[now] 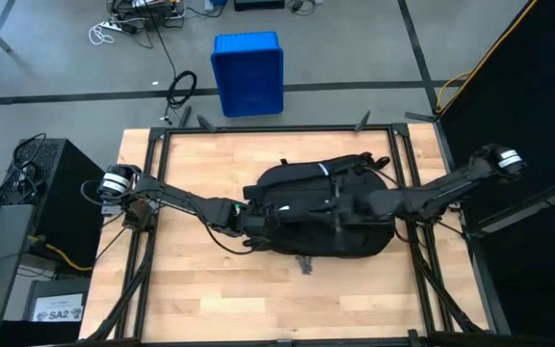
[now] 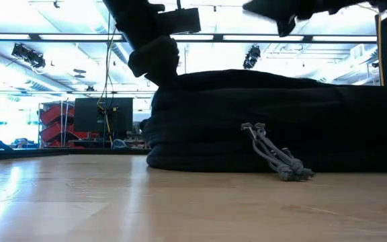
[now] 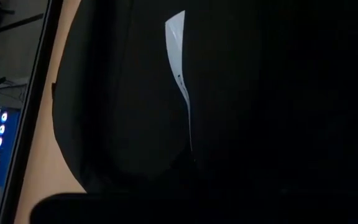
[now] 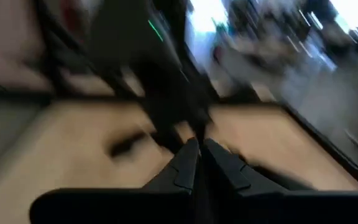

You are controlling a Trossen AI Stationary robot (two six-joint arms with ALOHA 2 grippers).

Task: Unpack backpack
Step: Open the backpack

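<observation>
Lying flat mid-bench, the backpack [image 1: 326,217] sits under 2 grippers: left gripper [image 1: 258,217] at its left end, right gripper [image 4: 199,146] above it, both closed, only the left holding the backpack.

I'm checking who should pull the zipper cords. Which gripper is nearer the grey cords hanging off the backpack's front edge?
Neither is clearly nearer. The left gripper is at the backpack's left end. The right gripper is over its middle. The grey cords lie at the near edge.
</observation>
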